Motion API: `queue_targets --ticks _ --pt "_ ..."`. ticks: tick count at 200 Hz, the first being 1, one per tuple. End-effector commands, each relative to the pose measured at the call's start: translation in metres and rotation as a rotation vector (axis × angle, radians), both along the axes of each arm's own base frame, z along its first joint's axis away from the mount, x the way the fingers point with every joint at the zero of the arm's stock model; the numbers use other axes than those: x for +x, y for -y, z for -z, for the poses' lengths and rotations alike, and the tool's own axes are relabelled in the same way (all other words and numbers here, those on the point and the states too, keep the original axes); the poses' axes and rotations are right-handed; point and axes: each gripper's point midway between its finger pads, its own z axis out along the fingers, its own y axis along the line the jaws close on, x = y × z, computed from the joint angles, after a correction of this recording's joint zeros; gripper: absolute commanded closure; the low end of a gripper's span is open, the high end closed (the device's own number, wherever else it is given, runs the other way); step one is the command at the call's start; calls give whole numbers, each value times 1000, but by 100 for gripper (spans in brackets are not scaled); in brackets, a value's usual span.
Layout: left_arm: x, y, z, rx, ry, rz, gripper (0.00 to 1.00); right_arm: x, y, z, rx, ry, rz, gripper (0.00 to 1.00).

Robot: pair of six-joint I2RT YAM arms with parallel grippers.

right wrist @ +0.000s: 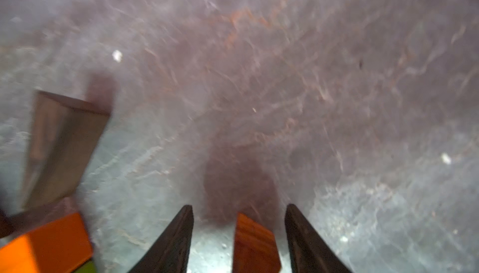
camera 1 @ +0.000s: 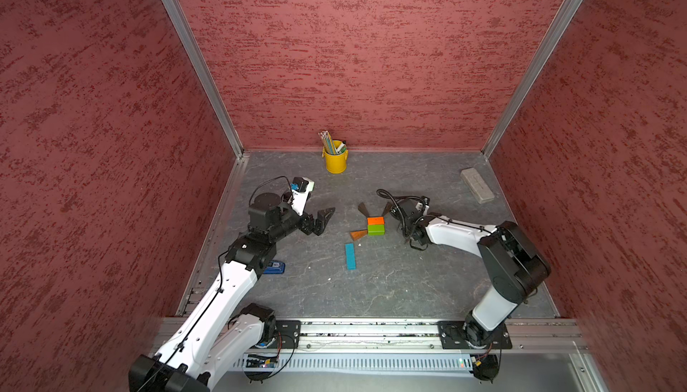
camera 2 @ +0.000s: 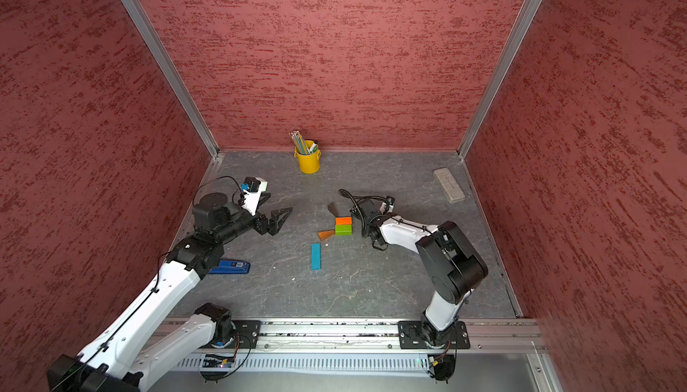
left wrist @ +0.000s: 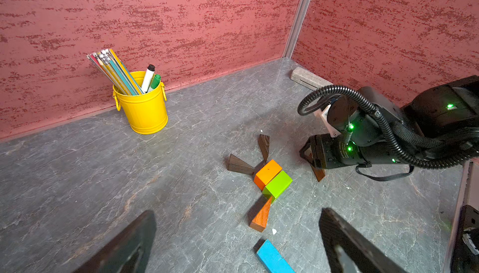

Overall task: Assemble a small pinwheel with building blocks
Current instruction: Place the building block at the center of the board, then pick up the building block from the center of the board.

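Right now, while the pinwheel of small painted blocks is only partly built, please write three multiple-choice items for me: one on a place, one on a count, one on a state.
1. Where does the long blue rectangular bar lie?
A. in the yellow metal bucket
B. flat on the grey table, apart from the green rectangular block
C. on top of the orange block

2. How many brown triangular wedges are in view?
A. two
B. six
C. four

3. What is the state of the right gripper?
A. open, with a reddish-brown wedge between its jaws
B. shut on the green block
C. shut and empty

Key: B, bare table shows between bar and block. C, the left wrist view shows two dark and two reddish. A, gaps show beside the wedge.
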Motion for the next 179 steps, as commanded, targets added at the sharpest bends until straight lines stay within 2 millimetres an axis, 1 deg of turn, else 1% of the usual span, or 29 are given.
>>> queue_targets --ticks 1,17,19,22,23,25,39,52,57,60,64,69,72,75,76,84,87,103,113,121,128,136,144,151,156,163,179 --pt "-2 -3 -6 -2 27 -7 0 20 6 -35 -24 99 -21 35" --pt "-4 -5 -11 -4 39 -14 0 26 7 -53 -25 142 -74 33" --pt "-5 -6 -12 -4 40 -16 0 27 6 -56 -28 150 -89 29" --pt "-6 -6 -13 -4 42 -19 0 29 6 -61 -38 163 -113 8" --pt "-6 -7 -14 -4 43 -20 0 29 5 -63 -42 167 -120 4" --pt "-6 -7 -15 -5 46 -21 0 30 5 -65 -53 173 -138 2" --pt "-11 -10 -18 3 59 -31 0 35 7 -88 -171 212 -297 1" --pt "-13 -15 -19 16 71 -53 0 42 14 -113 -318 265 -438 1" --pt "-13 -17 -20 21 80 -58 0 46 17 -119 -384 280 -496 1" --pt "-14 -18 -19 24 84 -60 0 47 19 -132 -415 314 -517 1" --pt "-15 -18 -19 28 88 -61 0 49 23 -140 -464 339 -550 1" --pt "-16 -19 -19 32 94 -62 0 52 24 -147 -522 362 -628 1" --pt "-16 -19 -18 34 98 -62 0 52 21 -149 -547 379 -699 1" --pt "-16 -19 -17 35 98 -62 0 50 15 -149 -589 399 -809 1" --pt "-17 -19 -17 35 99 -62 0 50 15 -149 -589 399 -809 1" --pt "-18 -18 -15 36 102 -49 0 45 10 -147 -684 443 -995 2" --pt "-19 -17 -14 35 104 -42 0 42 12 -145 -714 455 -1058 2" --pt "-23 -10 -9 25 100 4 0 25 13 -141 -756 548 -1379 5" --pt "-25 -7 -8 15 102 30 0 8 13 -130 -811 563 -1617 8" --pt "-25 -5 -8 9 104 45 0 6 17 -119 -879 513 -1738 11" --pt "-26 -4 -8 8 105 56 0 8 24 -104 -891 415 -1817 17" --pt "-26 -4 -9 10 108 59 0 7 26 -94 -876 343 -1891 24" --pt "-26 -6 -9 13 109 58 0 9 23 -95 -855 352 -1913 30" --pt "-25 -7 -9 11 109 56 0 9 18 -102 -809 376 -1922 36" --pt "-25 -8 -8 8 109 53 0 7 16 -93 -757 345 -1959 41" --pt "-25 -10 -8 2 110 46 0 5 17 -87 -747 313 -2000 49" --pt "-24 -13 -5 -2 105 31 0 1 21 -79 -756 258 -2030 50"
